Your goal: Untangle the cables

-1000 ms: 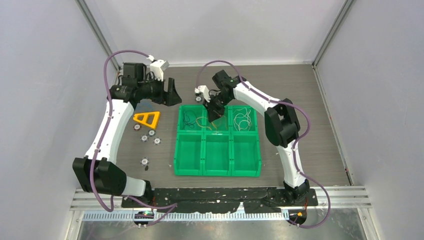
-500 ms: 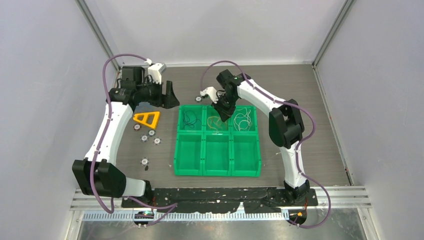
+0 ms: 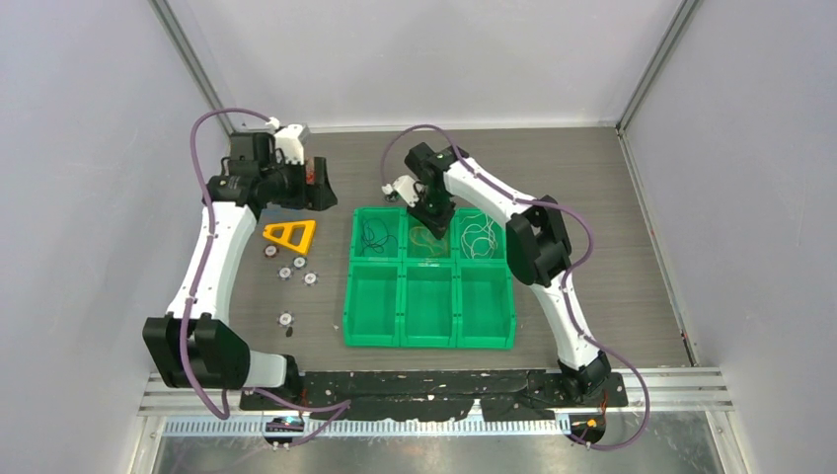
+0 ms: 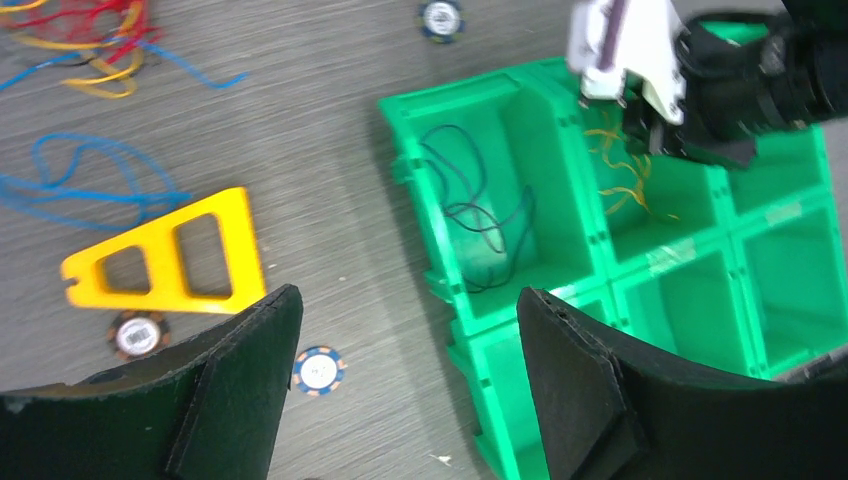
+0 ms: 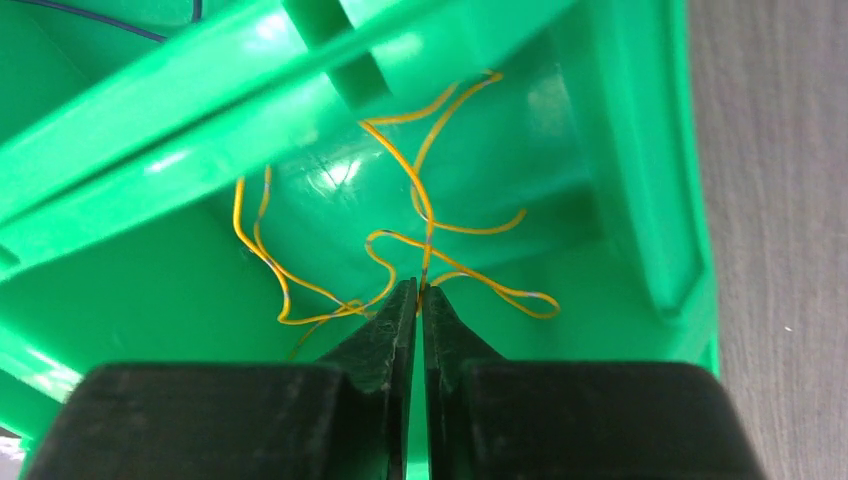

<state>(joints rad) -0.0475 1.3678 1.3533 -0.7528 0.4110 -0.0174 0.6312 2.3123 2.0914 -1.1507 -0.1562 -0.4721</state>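
Observation:
A green six-compartment bin (image 3: 429,345) holds a black cable (image 3: 373,234) in its back left compartment, a yellow-orange cable (image 3: 424,240) in the back middle and a white cable (image 3: 481,232) in the back right. My right gripper (image 3: 434,219) reaches into the back middle compartment. In the right wrist view it (image 5: 421,287) is shut on a strand of the yellow-orange cable (image 5: 428,245). My left gripper (image 3: 318,190) is open and empty above the table, left of the bin (image 4: 425,215). A red and yellow tangle (image 4: 95,30) and a blue cable (image 4: 80,180) lie on the table.
A yellow triangular frame (image 3: 289,235) lies left of the bin, with small round discs (image 3: 296,267) on the table around it. One disc (image 4: 318,370) lies between my left fingers in the left wrist view. The three front compartments of the bin hold nothing.
My left gripper has shifted slightly left, away from the bin. My right gripper has shifted a little within the back middle compartment, first right, then back left.

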